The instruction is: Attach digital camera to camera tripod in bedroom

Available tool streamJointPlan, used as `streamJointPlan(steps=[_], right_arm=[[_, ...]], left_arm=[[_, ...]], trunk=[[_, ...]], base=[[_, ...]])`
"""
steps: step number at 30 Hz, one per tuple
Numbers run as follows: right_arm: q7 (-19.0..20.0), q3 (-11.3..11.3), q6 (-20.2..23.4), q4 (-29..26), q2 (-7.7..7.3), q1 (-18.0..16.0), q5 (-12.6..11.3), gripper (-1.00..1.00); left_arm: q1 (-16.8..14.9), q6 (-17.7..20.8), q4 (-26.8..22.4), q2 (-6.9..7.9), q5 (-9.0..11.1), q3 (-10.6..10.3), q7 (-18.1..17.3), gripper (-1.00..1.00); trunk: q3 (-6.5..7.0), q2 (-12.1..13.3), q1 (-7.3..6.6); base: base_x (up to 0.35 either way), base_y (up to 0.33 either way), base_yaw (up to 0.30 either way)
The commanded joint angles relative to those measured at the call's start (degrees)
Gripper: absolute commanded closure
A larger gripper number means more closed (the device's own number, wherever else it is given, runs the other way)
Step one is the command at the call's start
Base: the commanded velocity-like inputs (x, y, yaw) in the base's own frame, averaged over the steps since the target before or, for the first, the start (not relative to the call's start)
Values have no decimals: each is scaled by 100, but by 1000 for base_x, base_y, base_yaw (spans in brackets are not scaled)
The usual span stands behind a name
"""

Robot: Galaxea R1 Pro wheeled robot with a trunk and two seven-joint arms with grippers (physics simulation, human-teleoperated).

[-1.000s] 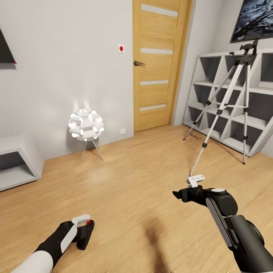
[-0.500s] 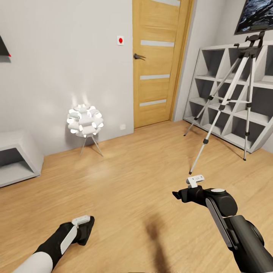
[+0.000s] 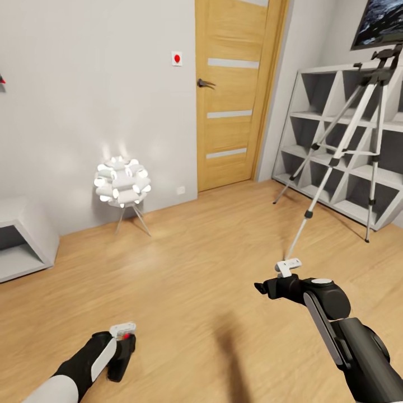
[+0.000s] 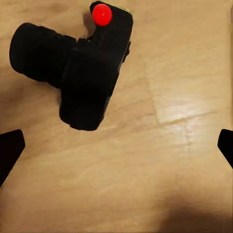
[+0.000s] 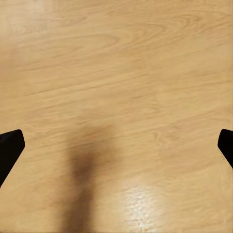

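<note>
Left wrist view: camera (image 4: pixel 90 68), black, red dot, no legible markings, on wood floor (image 4: pixel 160 160) beyond left gripper (image 4: pixel 116 145), fingers wide, empty; right gripper (image 5: pixel 116 145) likewise wide; tripod (image 3: pixel 358 140) beside shelving (image 3: pixel 336 106).

A room in a home is shown: light wood floor (image 3: pixel 196 268), pale grey walls (image 3: pixel 84 101), an orange-brown wooden door (image 3: pixel 232 95), white cubby shelving (image 3: pixel 336 140), and a small ball lamp (image 3: pixel 122 182).
</note>
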Motion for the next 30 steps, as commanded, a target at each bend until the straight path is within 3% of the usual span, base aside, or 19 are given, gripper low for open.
streamJointPlan(steps=[1,10,20,30], right_arm=[[-19,6,26,-5,-4,-4,-29,-100],[-19,6,26,-5,-4,-4,-30,-100],[-26,28,26,-5,-4,0,-33,-100],[-44,342,26,-5,-1,4,-25,-100]], left_arm=[[0,21,-12,14,62,-85,46,-100],[5,21,-12,36,63,-246,48,-100],[61,59,-10,41,60,-388,82,-100],[178,32,-11,170,-89,-581,2,-100]], trunk=[[-5,-2,2],[-5,-2,2],[-5,-2,2],[-5,-2,2]], base=[[324,0,0],[294,0,0],[55,0,0],[5,0,0]])
